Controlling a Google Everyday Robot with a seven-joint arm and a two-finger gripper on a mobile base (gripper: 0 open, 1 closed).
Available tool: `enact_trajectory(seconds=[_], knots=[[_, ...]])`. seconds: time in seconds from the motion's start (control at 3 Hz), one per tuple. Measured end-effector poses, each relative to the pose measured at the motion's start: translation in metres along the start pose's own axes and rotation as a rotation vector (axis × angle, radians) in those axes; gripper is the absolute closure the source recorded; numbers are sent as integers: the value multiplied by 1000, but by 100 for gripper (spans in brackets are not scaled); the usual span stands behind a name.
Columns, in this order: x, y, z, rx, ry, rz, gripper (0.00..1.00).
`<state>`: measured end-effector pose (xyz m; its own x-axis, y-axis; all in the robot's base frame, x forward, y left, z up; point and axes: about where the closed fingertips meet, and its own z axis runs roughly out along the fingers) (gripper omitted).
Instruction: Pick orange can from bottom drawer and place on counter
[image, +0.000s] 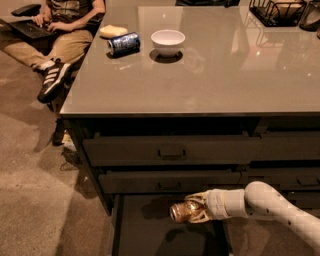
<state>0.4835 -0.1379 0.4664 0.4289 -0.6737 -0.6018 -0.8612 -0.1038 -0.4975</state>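
Observation:
The orange can (182, 211) lies on its side in my gripper (192, 210), its silver end pointing left. The gripper is shut on it and holds it a little above the dark floor of the open bottom drawer (145, 235). My white arm comes in from the lower right. The grey-beige counter (210, 75) lies above, over two handled drawer fronts.
A white bowl (167, 41), a blue can (123, 43) lying on its side and a yellowish object (113, 31) sit at the counter's far left. A wire basket (276, 11) stands at the far right. A seated person (57, 30) with a laptop is left of the counter.

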Motion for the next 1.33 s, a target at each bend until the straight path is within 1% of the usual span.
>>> enact_trajectory(seconds=[0.33,0.67,1.0,1.33], knots=[[0,0,0,0,0,0,100],[-8,-16,-25,39,-28,8,100],[-29,-42,-71,87,-22,1,100],[-50,-70,-117,136,2,-18,100]])
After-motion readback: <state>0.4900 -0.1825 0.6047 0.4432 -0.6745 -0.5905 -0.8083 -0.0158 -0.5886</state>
